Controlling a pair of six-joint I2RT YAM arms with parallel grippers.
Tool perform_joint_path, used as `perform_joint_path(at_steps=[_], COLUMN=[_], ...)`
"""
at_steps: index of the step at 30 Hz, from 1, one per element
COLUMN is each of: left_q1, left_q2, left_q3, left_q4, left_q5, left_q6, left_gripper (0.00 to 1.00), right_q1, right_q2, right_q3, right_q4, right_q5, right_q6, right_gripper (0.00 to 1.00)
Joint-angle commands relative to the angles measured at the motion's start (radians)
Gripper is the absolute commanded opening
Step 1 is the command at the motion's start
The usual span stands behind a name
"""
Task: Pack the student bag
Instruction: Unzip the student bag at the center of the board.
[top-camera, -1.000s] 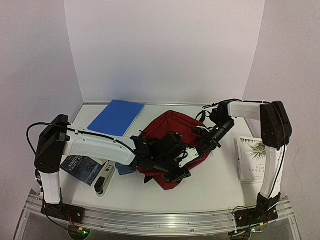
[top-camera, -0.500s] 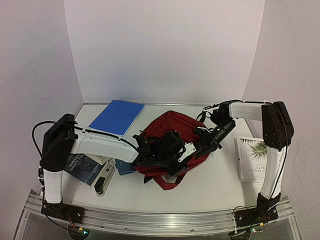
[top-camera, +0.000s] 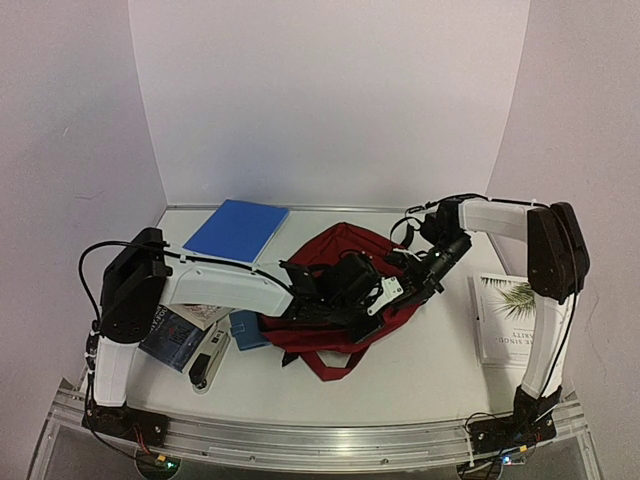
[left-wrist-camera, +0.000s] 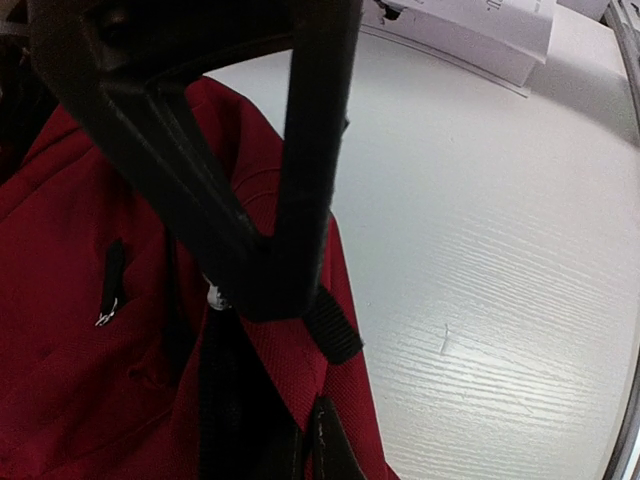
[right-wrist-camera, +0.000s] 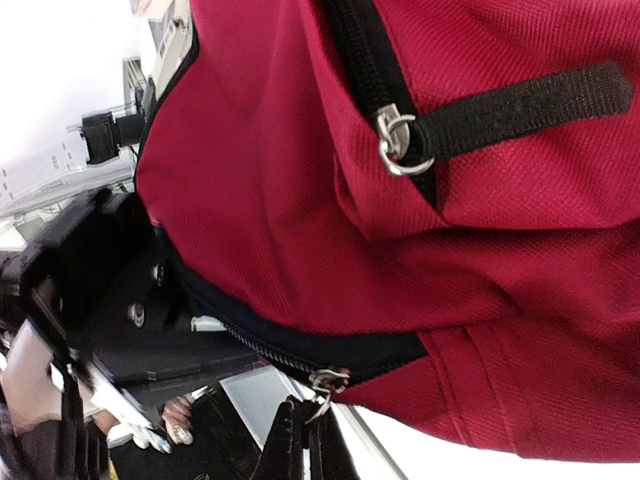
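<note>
Right hand (right-wrist-camera: 303, 415) on bag (top-camera: 335, 250), lengthwise near-far

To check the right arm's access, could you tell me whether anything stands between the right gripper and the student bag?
Nothing visible does. The right gripper is at the student bag, pinching its zipper pull; the left gripper holds the bag alongside, not between.

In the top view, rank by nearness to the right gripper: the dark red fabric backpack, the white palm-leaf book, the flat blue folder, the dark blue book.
From the right gripper:
1. Dark red backpack, pinched at its zipper.
2. White palm-leaf book, right side.
3. Flat blue folder, back left.
4. Dark blue book, near left.
</note>
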Motion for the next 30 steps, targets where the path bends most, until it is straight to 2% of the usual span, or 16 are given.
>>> perform_joint_path(at_steps=[1,6,12,18,22,25,30], left_q1=[0.002,0.001,-0.001,-0.003,-0.007,-0.009,-0.012], left_q2=[-0.111,-0.156,-0.157,-0.133,-0.112,-0.105,-0.098], left_q3=[-0.072,-0.139,-0.165,-0.130,-0.111,-0.104,-0.046], left_q4=[-0.049,-0.058,-0.060,-0.059,-0.068,-0.063,-0.070], left_q5=[-0.021,-0.024,-0.031,-0.032,-0.023,-0.019,-0.008], left_q6=[0.006,-0.006,-0.024,-0.007,-0.004,-0.008,-0.017], left_gripper=[0.00,0.00,0.00,0.00,0.00,0.00,0.10], right_q1=[-0.032,-0.072,-0.127,-0.131,-0.165,-0.190,-0.166], right_q2=[0.054,0.146,0.225,0.192,0.206,0.221,0.220], right_q3=[0.109,0.136,0.171,0.153,0.182,0.274,0.360], right_q4=[-0.153,-0.206,-0.202,-0.173,-0.116,-0.083,-0.079], right_q5=[0.063,0.170,0.242,0.247,0.353,0.411,0.446], right_q6=[-0.150,-0.228,-0.235,-0.213,-0.185,-0.162,-0.179], right_gripper=[0.00,0.00,0.00,0.00,0.00,0.00,0.00])
